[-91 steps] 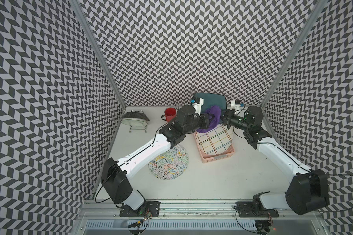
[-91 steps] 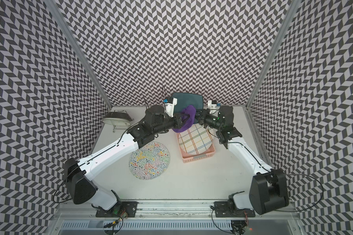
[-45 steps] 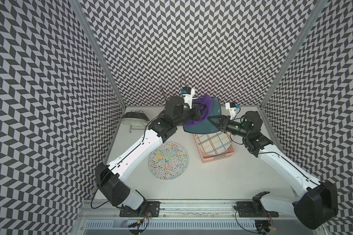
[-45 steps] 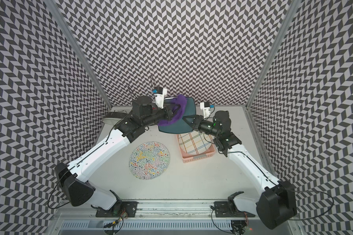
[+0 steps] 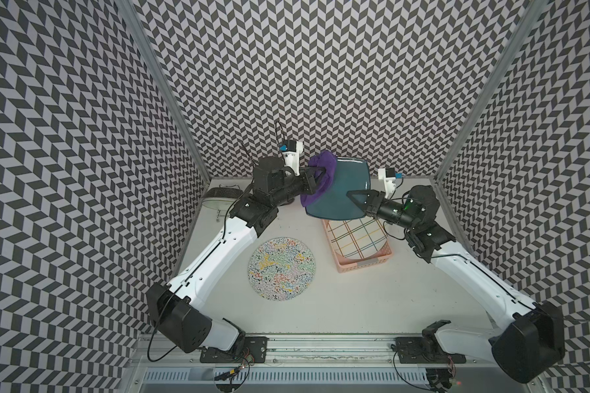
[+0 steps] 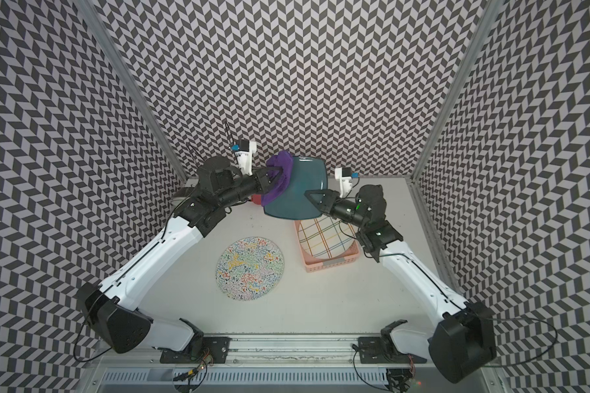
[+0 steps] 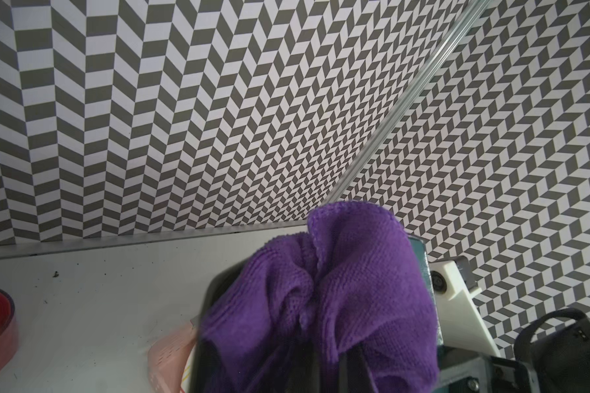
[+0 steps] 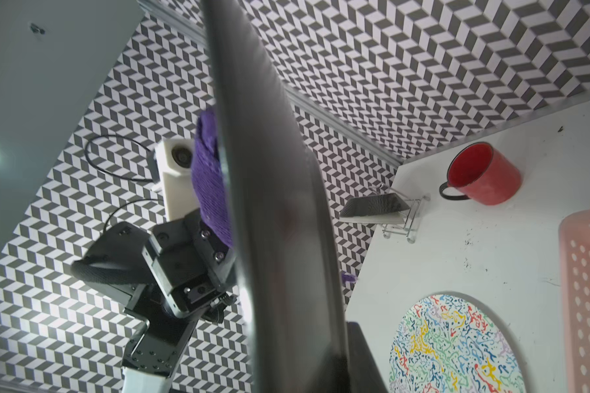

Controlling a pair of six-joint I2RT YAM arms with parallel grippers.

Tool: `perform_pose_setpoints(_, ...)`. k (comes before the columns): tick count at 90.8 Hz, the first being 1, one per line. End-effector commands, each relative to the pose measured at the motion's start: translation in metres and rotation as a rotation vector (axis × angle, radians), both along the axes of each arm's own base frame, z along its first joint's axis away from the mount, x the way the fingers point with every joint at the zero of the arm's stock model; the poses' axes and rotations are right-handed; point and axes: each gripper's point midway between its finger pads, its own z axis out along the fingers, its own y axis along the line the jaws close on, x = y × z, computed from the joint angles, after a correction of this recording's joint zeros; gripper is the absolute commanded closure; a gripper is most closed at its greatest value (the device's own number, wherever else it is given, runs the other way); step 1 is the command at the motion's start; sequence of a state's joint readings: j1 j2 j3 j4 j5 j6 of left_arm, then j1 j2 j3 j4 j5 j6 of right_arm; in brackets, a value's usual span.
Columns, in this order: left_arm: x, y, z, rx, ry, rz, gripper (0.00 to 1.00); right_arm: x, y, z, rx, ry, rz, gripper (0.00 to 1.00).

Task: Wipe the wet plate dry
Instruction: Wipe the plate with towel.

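The wet plate (image 5: pixel 341 190) (image 6: pixel 297 190) is a square teal one, held in the air and tilted steeply over the back of the table. My right gripper (image 5: pixel 355 199) (image 6: pixel 312 197) is shut on its lower right edge. In the right wrist view the plate (image 8: pixel 280 204) shows edge-on. My left gripper (image 5: pixel 312 175) (image 6: pixel 273 173) is shut on a bunched purple cloth (image 5: pixel 321 177) (image 6: pixel 280 173), pressed against the plate's upper left part. The cloth (image 7: pixel 338 289) hides most of the left fingers, and the plate's rim (image 7: pixel 419 258) shows just beside it.
A round plate with coloured squiggles (image 5: pixel 281 268) lies flat mid-table. A pink basket (image 5: pixel 365 263) at the right holds a plaid plate (image 5: pixel 358 238). A red mug (image 8: pixel 484 177) and a small wire rack (image 5: pixel 220 200) stand at the back left.
Both arms have lifted the teal plate and the cloth a little further up and to the left. The cloth now lies on the plate's upper left part.
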State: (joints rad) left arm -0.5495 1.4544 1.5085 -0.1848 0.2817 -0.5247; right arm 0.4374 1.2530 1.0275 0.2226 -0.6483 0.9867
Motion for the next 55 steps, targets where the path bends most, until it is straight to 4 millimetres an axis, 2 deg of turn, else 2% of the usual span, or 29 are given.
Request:
perform_pose_setpoints(1, -0.010, -0.042, -0.043, 0.140, 0.071, -0.071, 1.00, -0.090, 0.009, 0.122, 0.171, -0.538, 0.245, 1.00)
perform_pose_setpoints(6, -0.017, -0.063, -0.048, 0.177, 0.066, -0.100, 1.00, -0.084, 0.008, 0.134, 0.171, -0.562, 0.216, 1.00)
perform_pose_setpoints(13, -0.021, -0.077, -0.053, 0.192, 0.081, -0.120, 1.00, -0.073, 0.003, 0.157, 0.167, -0.610, 0.158, 1.00)
perform_pose_setpoints(20, -0.019, -0.073, -0.044, 0.163, 0.081, -0.102, 1.00, -0.057, -0.012, 0.175, 0.187, -0.616, 0.096, 1.00)
perform_pose_setpoints(25, -0.017, -0.064, -0.033, 0.099, 0.098, -0.101, 1.00, -0.049, -0.032, 0.187, 0.229, -0.616, 0.047, 1.00)
perform_pose_setpoints(33, -0.012, -0.034, 0.004, -0.181, 0.147, -0.155, 1.00, -0.041, -0.069, 0.197, 0.326, -0.575, -0.012, 1.00)
perform_pose_setpoints(40, -0.020, -0.001, 0.047, -0.425, 0.108, -0.204, 1.00, -0.044, -0.094, 0.202, 0.400, -0.569, -0.036, 1.00)
perform_pose_setpoints(47, -0.032, 0.021, 0.081, -0.597, 0.064, -0.269, 1.00, -0.052, -0.106, 0.205, 0.472, -0.566, -0.023, 1.00)
perform_pose_setpoints(55, -0.050, 0.033, 0.114, -0.728, 0.002, -0.371, 1.00, -0.060, -0.111, 0.207, 0.554, -0.569, 0.011, 1.00)
